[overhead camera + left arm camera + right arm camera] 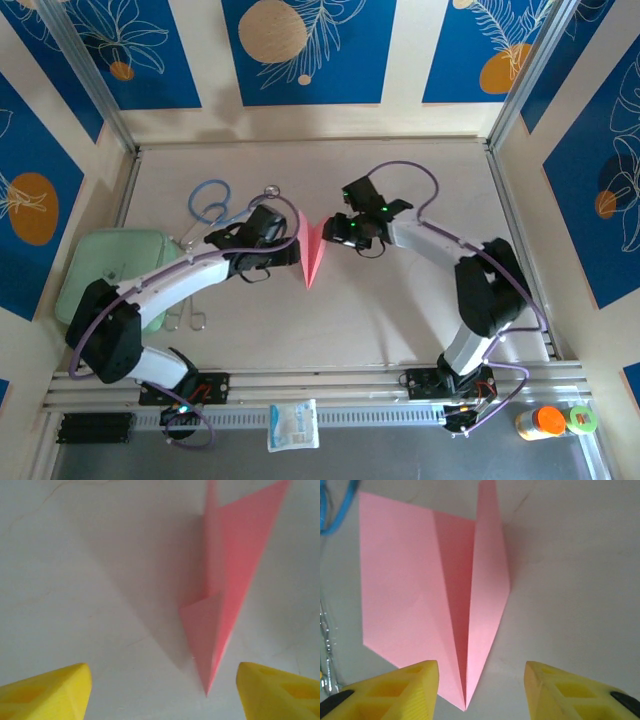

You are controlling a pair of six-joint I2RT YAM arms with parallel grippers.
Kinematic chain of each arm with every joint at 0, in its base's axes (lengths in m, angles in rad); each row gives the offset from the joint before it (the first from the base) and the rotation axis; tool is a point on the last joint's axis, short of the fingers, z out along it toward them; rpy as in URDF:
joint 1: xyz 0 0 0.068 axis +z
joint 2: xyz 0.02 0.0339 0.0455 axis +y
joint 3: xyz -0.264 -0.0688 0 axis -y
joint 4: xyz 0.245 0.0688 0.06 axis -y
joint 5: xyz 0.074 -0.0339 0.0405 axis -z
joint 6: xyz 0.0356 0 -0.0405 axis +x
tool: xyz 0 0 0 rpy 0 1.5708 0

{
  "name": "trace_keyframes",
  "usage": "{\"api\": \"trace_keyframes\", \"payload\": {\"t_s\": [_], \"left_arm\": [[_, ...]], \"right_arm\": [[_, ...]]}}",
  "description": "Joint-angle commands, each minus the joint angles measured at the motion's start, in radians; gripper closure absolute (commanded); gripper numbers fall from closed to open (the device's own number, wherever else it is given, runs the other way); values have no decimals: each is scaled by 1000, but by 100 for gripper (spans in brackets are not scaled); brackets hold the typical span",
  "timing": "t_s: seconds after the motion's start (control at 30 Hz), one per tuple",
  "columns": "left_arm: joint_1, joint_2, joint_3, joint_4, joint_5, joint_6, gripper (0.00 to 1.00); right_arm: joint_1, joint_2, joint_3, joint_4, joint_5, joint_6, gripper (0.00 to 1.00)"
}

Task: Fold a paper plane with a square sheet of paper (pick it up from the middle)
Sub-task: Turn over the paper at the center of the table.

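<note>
Left gripper (164, 672) is seen spread wide, right gripper (481, 667) part-open, neither holding anything. Paper plane (313, 255) lies partly folded between them. Folding is not yet done, and further work on the paper is called for.

paper plane (420, 595): matt pink paper | table (75, 580): smooth matt white

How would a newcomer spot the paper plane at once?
On the pale table, look at the gap between the left pincer and the right pincer. The paper plane lies there: a slim dart with a centre crease, nose toward the arm bases. It is salmon pink, unlike the blue stethoscope and pale green pad.
</note>
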Motion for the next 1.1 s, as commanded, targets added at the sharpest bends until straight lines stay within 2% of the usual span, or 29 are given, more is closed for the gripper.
{"api": "trace_keyframes", "payload": {"t_s": [0.0, 0.37, 0.57, 0.67, 0.83, 1.07], "left_arm": [[60, -72, -87, 128, 96, -61, 20], [157, -150, -222, 210, 152, -104, 0], [177, -148, -230, 219, 168, -108, 1], [180, -147, -232, 224, 178, -113, 1], [196, -142, -243, 248, 206, -123, 1], [262, -129, -307, 367, 331, -189, 0]], "right_arm": [[23, 85, 86, -77, 30, 29, 53], [45, 251, 223, -160, 62, 70, 57], [47, 314, 277, -194, 63, 76, 60], [42, 318, 279, -197, 55, 80, 66], [21, 254, 209, -108, -12, 82, 82], [-33, 121, 38, 155, -197, 65, 88]]}}
